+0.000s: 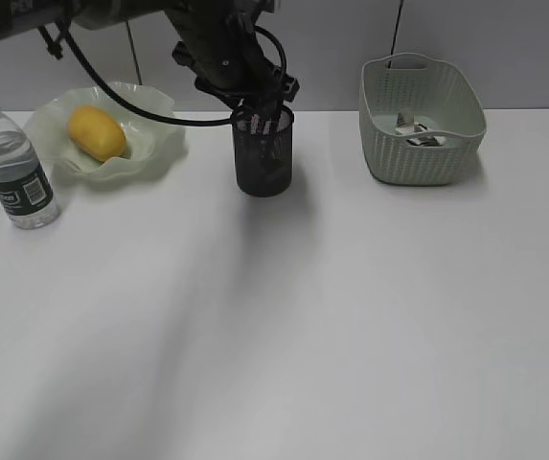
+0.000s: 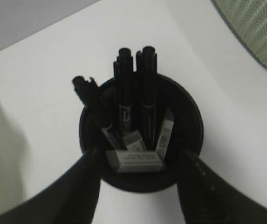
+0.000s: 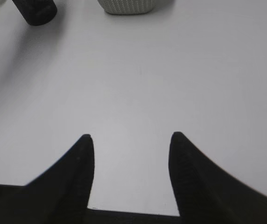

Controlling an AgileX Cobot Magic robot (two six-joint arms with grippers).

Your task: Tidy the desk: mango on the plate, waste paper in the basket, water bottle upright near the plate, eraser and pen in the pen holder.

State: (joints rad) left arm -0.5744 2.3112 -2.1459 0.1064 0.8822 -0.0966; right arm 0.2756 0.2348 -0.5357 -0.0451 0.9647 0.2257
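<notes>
The mango (image 1: 97,132) lies in the wavy-rimmed plate (image 1: 154,144) at the back left. The water bottle (image 1: 15,163) stands upright just left of the plate. The waste paper (image 1: 418,129) lies inside the basket (image 1: 423,158) at the back right. The black mesh pen holder (image 1: 264,163) stands at the back middle. From above it holds several black pens (image 2: 124,93) and a white eraser (image 2: 135,159), with other erasers beside it. My left gripper (image 2: 140,161) hangs open and empty just above the pen holder (image 2: 189,121). My right gripper (image 3: 131,137) is open and empty over bare desk (image 3: 138,84).
The left arm and its cable (image 1: 111,91) reach in from the top left, over the plate's back edge. The basket's corner (image 2: 259,28) shows at the top right of the left wrist view. The right gripper hovers near the desk's front edge (image 3: 133,212).
</notes>
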